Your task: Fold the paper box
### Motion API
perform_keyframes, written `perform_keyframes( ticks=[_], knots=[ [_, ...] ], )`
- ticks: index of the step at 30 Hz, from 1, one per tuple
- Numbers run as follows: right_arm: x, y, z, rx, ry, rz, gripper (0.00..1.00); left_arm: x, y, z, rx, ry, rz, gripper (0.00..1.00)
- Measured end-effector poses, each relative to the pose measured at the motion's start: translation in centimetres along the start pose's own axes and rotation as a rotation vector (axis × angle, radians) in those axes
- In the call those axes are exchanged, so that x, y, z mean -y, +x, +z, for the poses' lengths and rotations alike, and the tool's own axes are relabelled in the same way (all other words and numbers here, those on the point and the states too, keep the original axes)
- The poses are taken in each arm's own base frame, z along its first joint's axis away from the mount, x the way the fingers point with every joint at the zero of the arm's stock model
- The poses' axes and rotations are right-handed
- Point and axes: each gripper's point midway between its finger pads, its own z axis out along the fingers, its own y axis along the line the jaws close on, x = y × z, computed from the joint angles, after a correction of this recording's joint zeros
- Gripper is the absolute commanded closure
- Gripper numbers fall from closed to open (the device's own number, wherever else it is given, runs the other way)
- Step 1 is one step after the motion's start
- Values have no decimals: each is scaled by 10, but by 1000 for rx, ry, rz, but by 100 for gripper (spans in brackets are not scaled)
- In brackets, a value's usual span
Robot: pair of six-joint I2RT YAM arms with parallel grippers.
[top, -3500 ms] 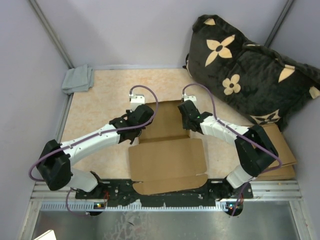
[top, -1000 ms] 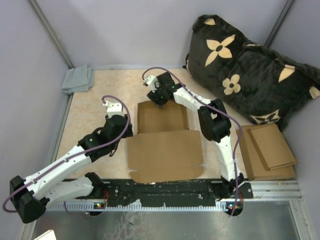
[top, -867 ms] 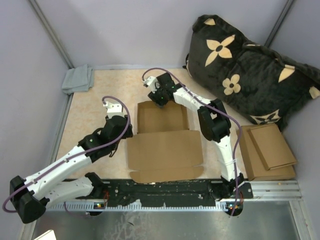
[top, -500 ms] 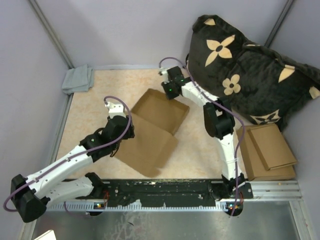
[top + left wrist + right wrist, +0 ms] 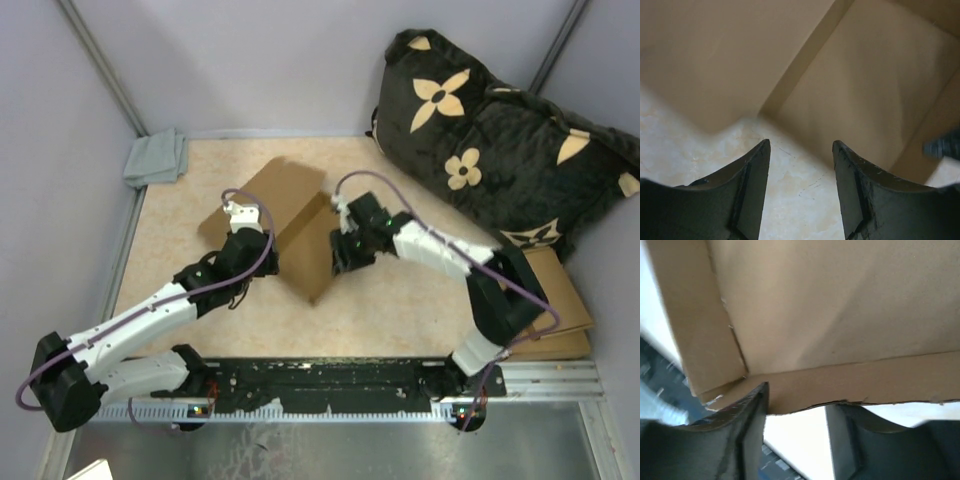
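Observation:
The paper box (image 5: 285, 200) is plain brown cardboard, tilted up on the beige table (image 5: 400, 310) left of the middle, one panel raised toward the back and one sloping toward the front. My left gripper (image 5: 262, 245) is at its left side. In the left wrist view that gripper (image 5: 800, 145) is open over bare table, with the box's creased inside (image 5: 865, 90) just ahead. My right gripper (image 5: 338, 258) is at the box's right edge. In the right wrist view its jaws (image 5: 797, 400) stand apart, and a ragged edge of the box (image 5: 840, 315) crosses just above the fingertips.
A black pillow with tan flowers (image 5: 500, 130) fills the back right corner. A grey cloth (image 5: 157, 158) lies at the back left. A pile of flat cardboard sheets (image 5: 560, 295) sits at the right edge, partly behind the right arm. Walls close in both sides.
The box went from lying flat in the middle to turned and tipped up toward the back left. The right arm swung from the far edge back to the box's right side.

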Motion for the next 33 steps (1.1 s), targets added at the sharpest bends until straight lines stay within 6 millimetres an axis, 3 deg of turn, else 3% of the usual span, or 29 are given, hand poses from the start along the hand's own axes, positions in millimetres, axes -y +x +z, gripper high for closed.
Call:
perform_keyframes(
  ticks=[3,5,9,15,21,28,33],
  knots=[
    [-69,36,-23,-21,-151,-136,40,1,4,5,-12,-7,-1,38],
    [-86,42,-39,-2,-192,-170,35,0,10,9,-31,-25,-11,38],
    [-72,24,-59,90,-120,-141,24,-5,25,17,-92,-75,-25,39],
    [-64,12,-59,99,-76,-137,21,-9,26,10,-100,-86,-71,39],
    [-67,-26,-35,143,-68,-294,28,-14,-2,-15,16,-48,-167,40],
    [-103,-96,8,251,-167,-488,29,-27,-22,-37,112,-45,-231,40],
    [-126,-103,44,230,-230,-554,30,-36,-15,-39,101,-78,-235,40]
  ],
)
